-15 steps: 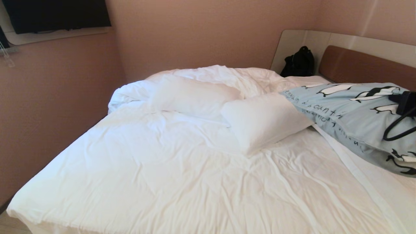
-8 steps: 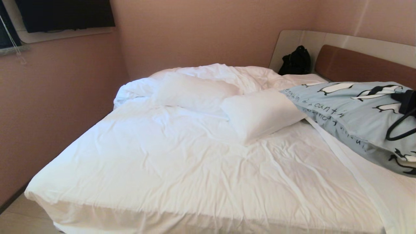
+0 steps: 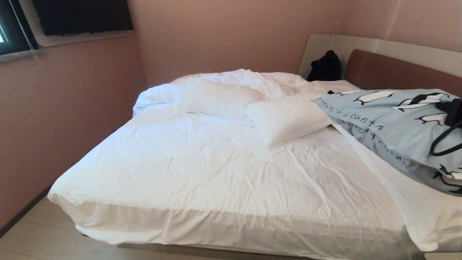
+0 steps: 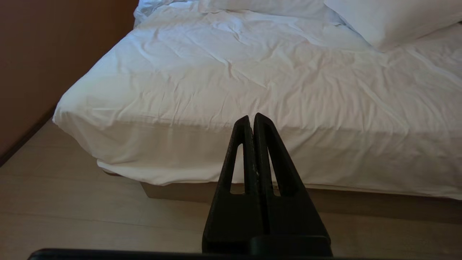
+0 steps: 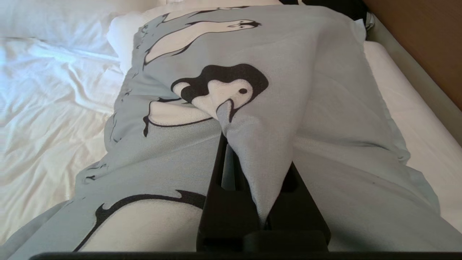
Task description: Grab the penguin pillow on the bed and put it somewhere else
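Note:
The penguin pillow (image 3: 389, 122) is pale blue with black-and-white penguins and cursive text, and it is over the right side of the bed (image 3: 216, 173), near the brown headboard (image 3: 393, 72). My right gripper (image 3: 451, 112) shows at the right edge of the head view, shut on a pinched fold of the pillow's cover. In the right wrist view that fold of the penguin pillow (image 5: 252, 54) runs down between the right gripper's (image 5: 249, 137) fingers. My left gripper (image 4: 251, 117) is shut and holds nothing. It hangs over the floor before the foot of the bed (image 4: 252, 72).
Two plain white pillows (image 3: 288, 119) (image 3: 216, 97) lie mid-bed against a bunched duvet (image 3: 252, 79). A black bag (image 3: 325, 66) sits in the far corner by the headboard. A wall (image 3: 65, 108) runs along the bed's left side, with light floor (image 3: 39, 234) at its foot.
The whole head view has shifted as the camera drew back: the bed's foot edge and the floor have come into view. The penguin pillow stays pinched in my right gripper.

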Controlling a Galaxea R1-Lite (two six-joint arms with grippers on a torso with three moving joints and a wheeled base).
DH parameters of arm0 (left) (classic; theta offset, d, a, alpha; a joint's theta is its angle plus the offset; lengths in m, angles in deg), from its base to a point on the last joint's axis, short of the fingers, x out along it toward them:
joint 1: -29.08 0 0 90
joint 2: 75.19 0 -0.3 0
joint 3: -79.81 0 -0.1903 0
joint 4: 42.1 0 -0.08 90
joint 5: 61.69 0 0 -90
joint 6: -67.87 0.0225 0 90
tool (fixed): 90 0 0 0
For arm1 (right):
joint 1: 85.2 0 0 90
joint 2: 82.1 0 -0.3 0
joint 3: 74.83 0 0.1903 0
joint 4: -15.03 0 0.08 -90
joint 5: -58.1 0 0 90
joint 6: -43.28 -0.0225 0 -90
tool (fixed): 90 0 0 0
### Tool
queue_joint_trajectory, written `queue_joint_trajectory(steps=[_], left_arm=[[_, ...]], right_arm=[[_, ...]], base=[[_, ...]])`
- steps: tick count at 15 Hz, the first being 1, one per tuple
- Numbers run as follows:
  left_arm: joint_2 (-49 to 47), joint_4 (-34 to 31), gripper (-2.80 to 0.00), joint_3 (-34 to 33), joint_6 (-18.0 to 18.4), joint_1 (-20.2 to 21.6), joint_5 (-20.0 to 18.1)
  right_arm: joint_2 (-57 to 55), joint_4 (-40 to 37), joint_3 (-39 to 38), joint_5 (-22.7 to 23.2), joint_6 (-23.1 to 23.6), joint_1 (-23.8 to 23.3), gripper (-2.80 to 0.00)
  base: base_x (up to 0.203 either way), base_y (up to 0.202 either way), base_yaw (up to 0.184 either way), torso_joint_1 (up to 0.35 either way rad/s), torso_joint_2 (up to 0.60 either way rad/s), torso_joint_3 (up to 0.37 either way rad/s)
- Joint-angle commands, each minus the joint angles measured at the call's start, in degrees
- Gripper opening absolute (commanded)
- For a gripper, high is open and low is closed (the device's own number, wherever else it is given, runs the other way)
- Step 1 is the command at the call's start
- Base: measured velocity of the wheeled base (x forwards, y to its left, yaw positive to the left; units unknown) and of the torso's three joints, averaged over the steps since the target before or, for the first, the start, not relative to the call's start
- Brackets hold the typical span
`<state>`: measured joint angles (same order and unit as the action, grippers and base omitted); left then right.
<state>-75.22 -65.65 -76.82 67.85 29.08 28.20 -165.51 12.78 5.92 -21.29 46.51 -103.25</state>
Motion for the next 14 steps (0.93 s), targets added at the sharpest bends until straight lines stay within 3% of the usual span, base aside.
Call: queue_joint_trajectory(steps=[1, 9, 14], left_arm=[[0.0, 0.0, -2.8, 0.0, 0.0, 0.0, -0.1], [0.0, 0.0, -2.8, 0.0, 0.0, 0.0, -0.1], [0.0, 0.0, -2.8, 0.0, 0.0, 0.0, -0.1]], right_arm=[[-0.1, 0.2, 0.1, 0.0, 0.0, 0.0, -2.8], [2.8, -0.1, -0.4, -9.4, 2.0, 2.5, -2.8], [9.0, -0.5, -2.3, -17.6, 2.2, 2.5, -2.8]], base=[[-0.139, 0.0, 0.003, -0.002, 0.0, 0.002], [-0.008, 0.0, 0.0, -0.003, 0.0, 0.001], [0.0, 0.0, 0.0, 0.0, 0.0, 0.0]])
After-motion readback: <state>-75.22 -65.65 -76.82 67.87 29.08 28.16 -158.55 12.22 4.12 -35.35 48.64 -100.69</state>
